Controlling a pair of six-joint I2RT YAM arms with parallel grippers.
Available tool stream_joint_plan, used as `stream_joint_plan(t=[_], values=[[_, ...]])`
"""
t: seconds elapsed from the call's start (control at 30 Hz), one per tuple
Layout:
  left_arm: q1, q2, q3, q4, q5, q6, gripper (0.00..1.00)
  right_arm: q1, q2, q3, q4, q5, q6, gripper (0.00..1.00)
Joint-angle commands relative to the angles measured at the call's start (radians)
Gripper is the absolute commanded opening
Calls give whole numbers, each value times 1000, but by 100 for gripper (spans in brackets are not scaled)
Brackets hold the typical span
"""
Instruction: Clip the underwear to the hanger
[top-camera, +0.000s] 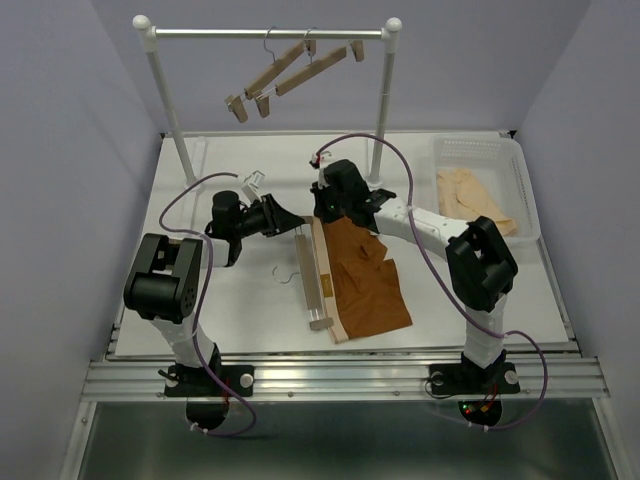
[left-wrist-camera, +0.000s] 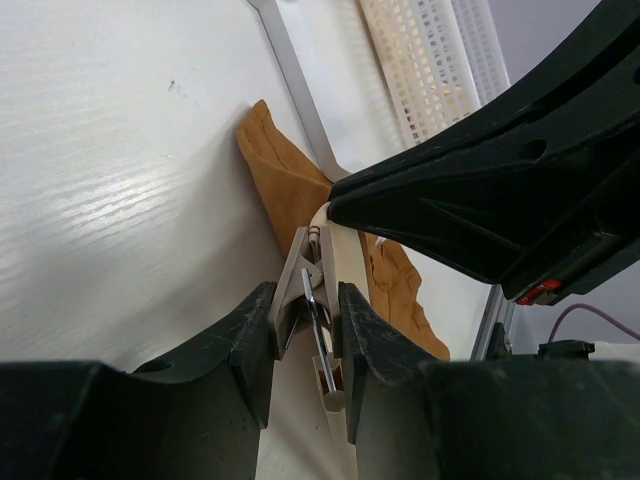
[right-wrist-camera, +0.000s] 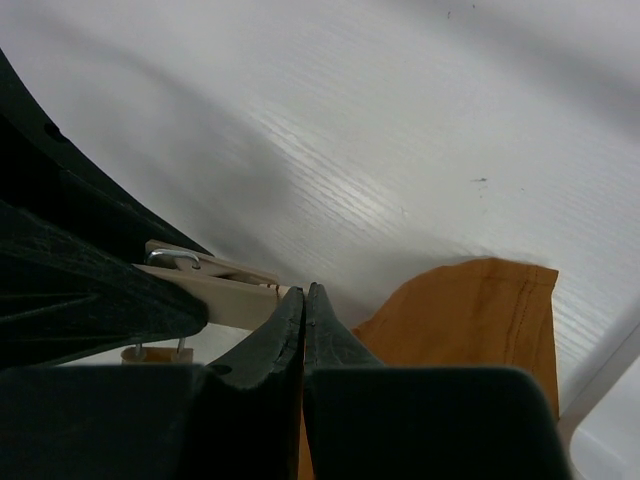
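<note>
The hanger lies on the white table, its bar running near to far and its wire hook pointing left. The rust-brown underwear lies flat just right of it, waistband along the bar. My left gripper is shut on the clip at the hanger's far end; in the left wrist view the fingers squeeze the clip. My right gripper is at the underwear's far corner, jaws shut, the cream waistband's far end between them. The clip sits just left of them, the underwear to the right.
A white rail at the back carries two more wooden hangers. A white basket at the right holds cream garments. The two grippers nearly touch over the hanger's far end.
</note>
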Motion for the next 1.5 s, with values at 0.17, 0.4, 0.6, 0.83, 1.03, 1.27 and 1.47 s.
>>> stream_joint_plan(t=[0.17, 0.4, 0.6, 0.83, 1.03, 1.27, 1.47], values=[[-59, -1, 10, -65, 105, 82, 0, -14, -8, 97, 172, 39, 18, 1], [-59, 0, 7, -63, 113, 79, 0, -14, -31, 63, 217, 45, 31, 1], [-61, 8, 25, -62, 124, 49, 9, -14, -31, 65, 220, 36, 38, 1], [-61, -18, 26, -62, 132, 35, 98, -14, -40, 54, 218, 51, 28, 1], [-62, -76, 25, -76, 132, 29, 99, -14, -44, 53, 217, 57, 28, 1], [-59, -168, 63, -290, -18, 133, 99, -14, -67, 30, 211, 73, 22, 1], [-50, -288, 53, -467, -244, 128, 99, -14, -103, -16, 209, 56, 5, 1]])
